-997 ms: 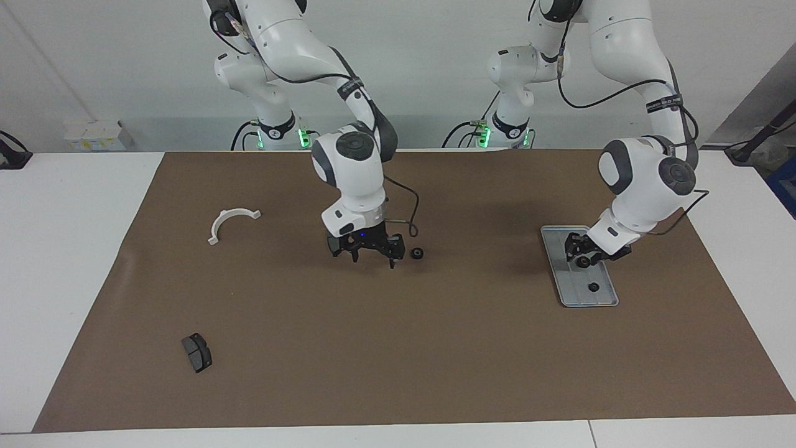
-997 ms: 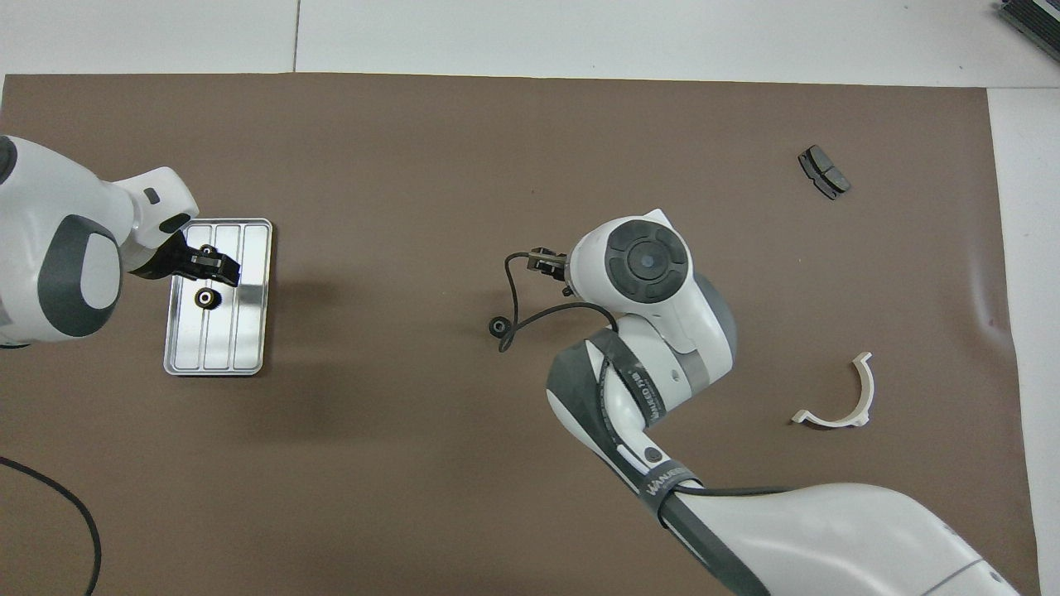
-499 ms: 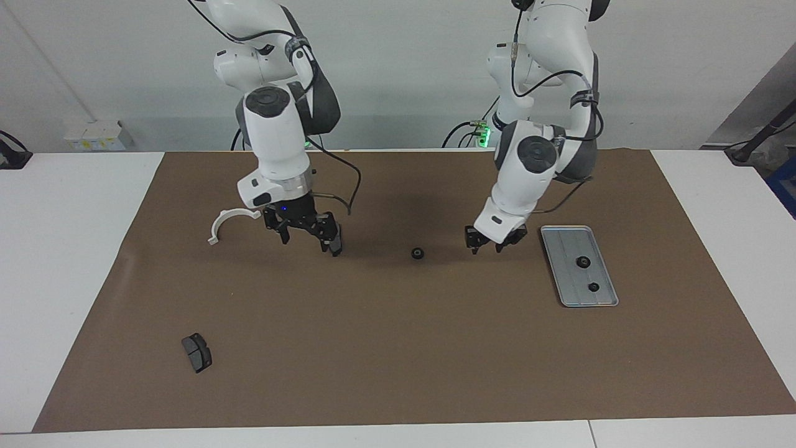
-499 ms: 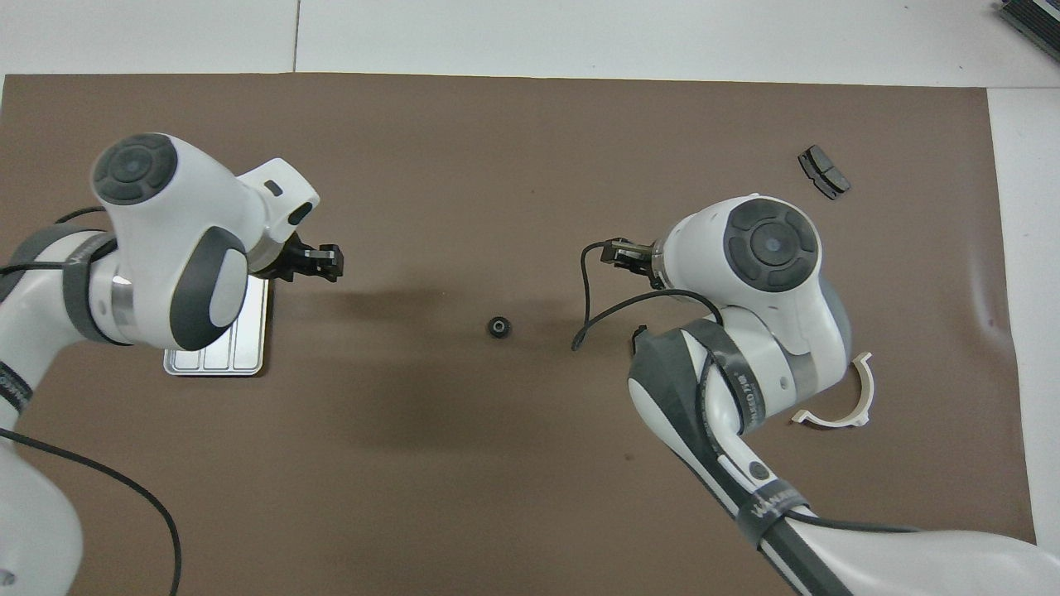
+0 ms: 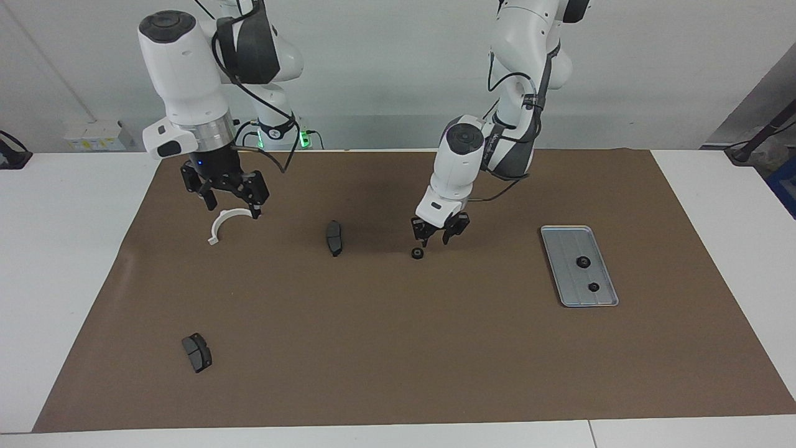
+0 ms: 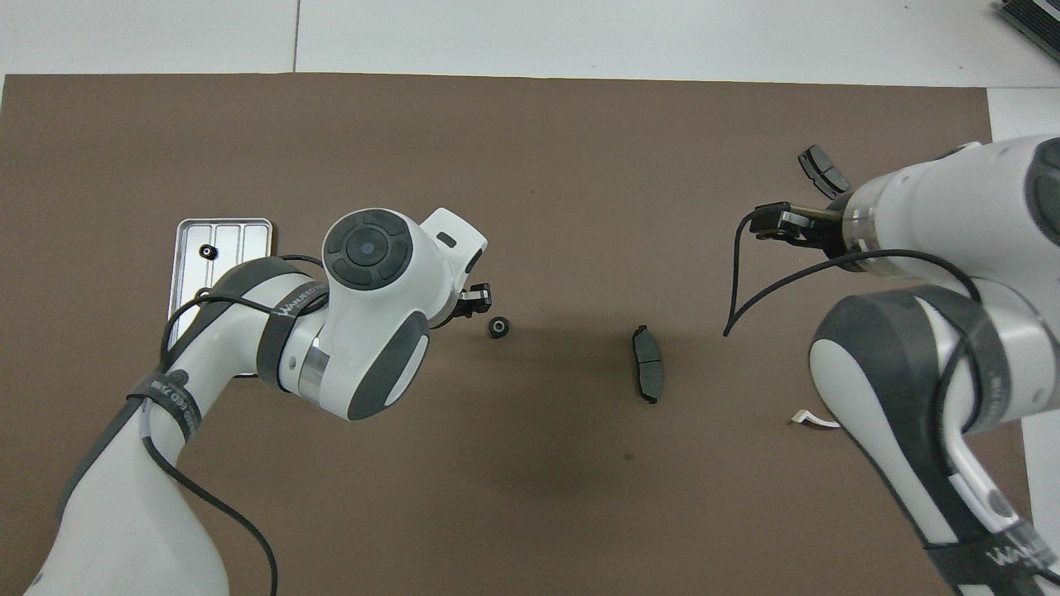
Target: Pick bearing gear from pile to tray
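Note:
A small black gear (image 5: 418, 253) lies alone in the middle of the brown mat; it also shows in the overhead view (image 6: 498, 328). My left gripper (image 5: 433, 239) is open and empty, low over the mat right beside this gear, apart from it (image 6: 476, 300). The silver tray (image 5: 567, 274) lies toward the left arm's end and holds two black gears (image 5: 583, 262); my left arm partly covers the tray from above (image 6: 248, 240). My right gripper (image 5: 233, 208) is open and empty, raised over the mat between the white bracket (image 5: 231, 219) and the far brake pad.
A dark brake pad (image 5: 334, 238) lies on the mat between the gear and the bracket (image 6: 648, 374). A second brake pad (image 5: 196, 352) lies farther from the robots, toward the right arm's end (image 6: 822, 171). White table borders the mat.
My left gripper moved from over the tray to the loose gear. My right gripper rose and moved toward the right arm's end, leaving a brake pad on the mat.

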`<action>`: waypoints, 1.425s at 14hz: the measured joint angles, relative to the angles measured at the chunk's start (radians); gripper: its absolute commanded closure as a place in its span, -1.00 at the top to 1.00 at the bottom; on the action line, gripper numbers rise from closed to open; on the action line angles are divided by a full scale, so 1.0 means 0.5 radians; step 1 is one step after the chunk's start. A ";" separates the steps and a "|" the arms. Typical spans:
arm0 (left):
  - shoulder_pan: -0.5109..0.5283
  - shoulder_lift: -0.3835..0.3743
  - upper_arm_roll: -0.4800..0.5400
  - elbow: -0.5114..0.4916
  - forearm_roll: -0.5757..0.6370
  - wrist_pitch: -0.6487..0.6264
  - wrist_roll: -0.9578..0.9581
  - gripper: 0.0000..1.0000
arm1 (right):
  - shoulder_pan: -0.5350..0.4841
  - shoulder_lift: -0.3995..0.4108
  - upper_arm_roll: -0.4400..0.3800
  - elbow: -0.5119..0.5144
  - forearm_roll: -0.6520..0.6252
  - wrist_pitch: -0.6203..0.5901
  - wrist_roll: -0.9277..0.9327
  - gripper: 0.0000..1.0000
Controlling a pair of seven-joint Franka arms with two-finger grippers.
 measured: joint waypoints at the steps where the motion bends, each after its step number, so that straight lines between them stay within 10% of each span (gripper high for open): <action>1: -0.022 0.015 0.001 -0.021 0.002 0.038 -0.020 0.12 | -0.020 -0.001 -0.001 0.060 0.000 -0.078 -0.050 1.00; 20: -0.139 0.214 0.014 0.057 0.200 0.211 -0.356 -0.08 | -0.079 0.000 0.002 0.168 0.072 -0.462 -0.297 1.00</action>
